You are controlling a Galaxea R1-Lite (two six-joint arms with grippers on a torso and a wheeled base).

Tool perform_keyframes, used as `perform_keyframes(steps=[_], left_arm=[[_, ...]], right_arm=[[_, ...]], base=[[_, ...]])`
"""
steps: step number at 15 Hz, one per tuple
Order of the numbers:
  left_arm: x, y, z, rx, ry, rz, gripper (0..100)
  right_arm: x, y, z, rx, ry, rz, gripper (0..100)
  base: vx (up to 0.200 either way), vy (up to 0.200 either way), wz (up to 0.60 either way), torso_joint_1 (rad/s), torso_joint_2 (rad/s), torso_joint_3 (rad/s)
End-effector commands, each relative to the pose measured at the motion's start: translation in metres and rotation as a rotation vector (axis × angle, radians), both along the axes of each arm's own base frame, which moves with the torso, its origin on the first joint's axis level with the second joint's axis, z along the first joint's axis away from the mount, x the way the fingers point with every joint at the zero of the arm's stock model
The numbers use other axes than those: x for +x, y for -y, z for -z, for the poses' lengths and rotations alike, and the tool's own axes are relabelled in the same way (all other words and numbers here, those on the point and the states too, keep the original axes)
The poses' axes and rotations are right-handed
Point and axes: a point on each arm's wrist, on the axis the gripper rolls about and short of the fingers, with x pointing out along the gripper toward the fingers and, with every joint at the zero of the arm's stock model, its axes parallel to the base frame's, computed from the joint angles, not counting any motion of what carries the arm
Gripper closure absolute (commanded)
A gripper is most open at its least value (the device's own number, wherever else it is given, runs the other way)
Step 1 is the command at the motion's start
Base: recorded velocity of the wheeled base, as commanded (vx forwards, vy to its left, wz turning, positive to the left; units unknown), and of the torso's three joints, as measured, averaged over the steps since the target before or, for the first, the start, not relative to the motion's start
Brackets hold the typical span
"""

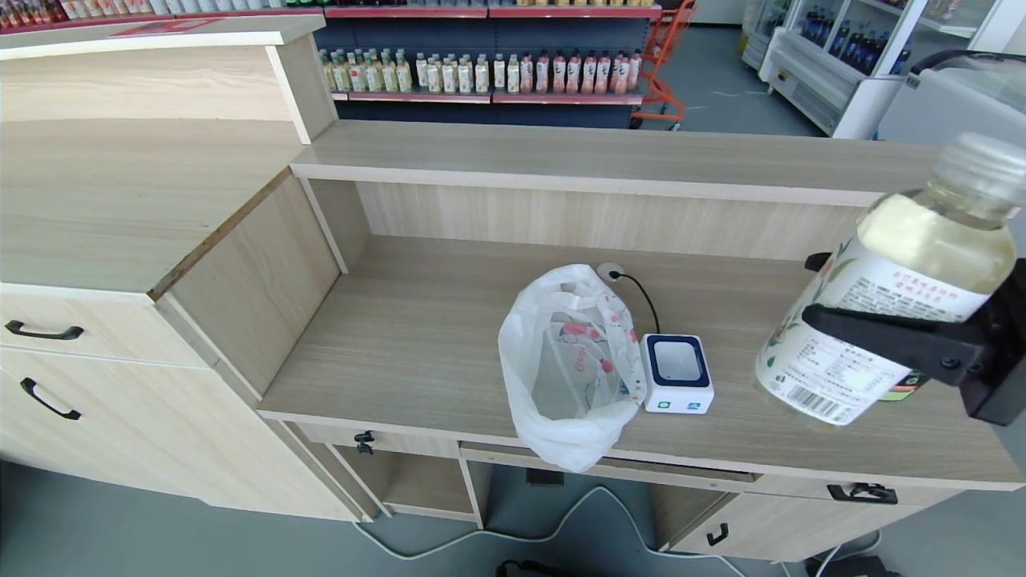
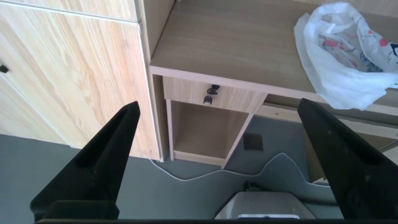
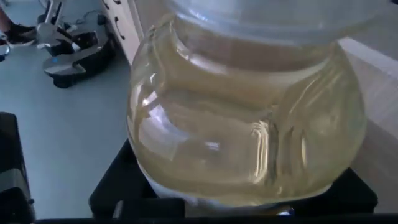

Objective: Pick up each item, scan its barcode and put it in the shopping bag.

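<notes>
Right jaws clamped on tilted drink bottle [image 1: 906, 256], raised over bench [image 1: 417, 336] at 3 o'clock, left jaws apart before bench front, shopping bag [image 1: 521, 353] open mid-bench, scanner [image 1: 677, 373] at its 3 o'clock

At my three o'clock, the bottle [image 1: 890, 288] is clear, glossy plastic with a smooth printed label [image 1: 834, 353]; whether that is paper or film I cannot tell. The fingers [image 1: 898, 340] of my right gripper [image 1: 812, 287], clasped round it, look like matt black plastic, as do those of my left gripper [image 2: 219, 104]. The shopping bag [image 1: 529, 353] is thin, crinkled, translucent white plastic film. At its three o'clock, the scanner [image 1: 677, 398] has a glossy white plastic shell and a dark glassy window. The counter [image 1: 417, 336] is matt, pale wood-grain board.
</notes>
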Motion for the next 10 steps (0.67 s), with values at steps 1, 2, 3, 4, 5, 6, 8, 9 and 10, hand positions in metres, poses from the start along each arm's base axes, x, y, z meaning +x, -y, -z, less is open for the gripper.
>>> perform_keyframes(steps=[1, 2, 3, 4, 5, 6, 8, 9, 10], left_arm=[[0.000, 0.000, 0.000, 0.000, 0.000, 0.000, 0], [0.000, 0.000, 0.000, 0.000, 0.000, 0.000, 0], [0.000, 0.000, 0.000, 0.000, 0.000, 0.000, 0], [0.000, 0.000, 0.000, 0.000, 0.000, 0.000, 0], [0.000, 0.000, 0.000, 0.000, 0.000, 0.000, 0], [0.000, 0.000, 0.000, 0.000, 0.000, 0.000, 0], [0.000, 0.000, 0.000, 0.000, 0.000, 0.000, 0], [0.000, 0.000, 0.000, 0.000, 0.000, 0.000, 0], [0.000, 0.000, 0.000, 0.000, 0.000, 0.000, 0]], right_arm=[[0.084, 0.026, 0.041, -0.114, 0.137, 0.159, 100], [0.113, 0.030, 0.050, -0.151, 0.252, 0.143, 100], [0.131, 0.031, 0.055, -0.184, 0.323, 0.129, 100], [0.142, 0.030, 0.058, -0.207, 0.365, 0.116, 100], [0.166, 0.031, 0.064, -0.259, 0.460, 0.083, 100], [0.180, 0.032, 0.070, -0.297, 0.523, 0.063, 100], [0.196, 0.036, 0.080, -0.346, 0.607, 0.003, 100], [0.202, 0.039, 0.093, -0.375, 0.632, -0.022, 100], [0.205, 0.041, 0.100, -0.390, 0.639, -0.029, 100]], base=[[0.000, 0.000, 0.00, 0.000, 0.00, 0.000], [0.000, 0.000, 0.00, 0.000, 0.00, 0.000], [0.000, 0.000, 0.00, 0.000, 0.00, 0.000], [0.000, 0.000, 0.00, 0.000, 0.00, 0.000], [0.000, 0.000, 0.00, 0.000, 0.00, 0.000], [0.000, 0.000, 0.00, 0.000, 0.00, 0.000], [0.000, 0.000, 0.00, 0.000, 0.00, 0.000], [0.000, 0.000, 0.00, 0.000, 0.00, 0.000], [0.000, 0.000, 0.00, 0.000, 0.00, 0.000]])
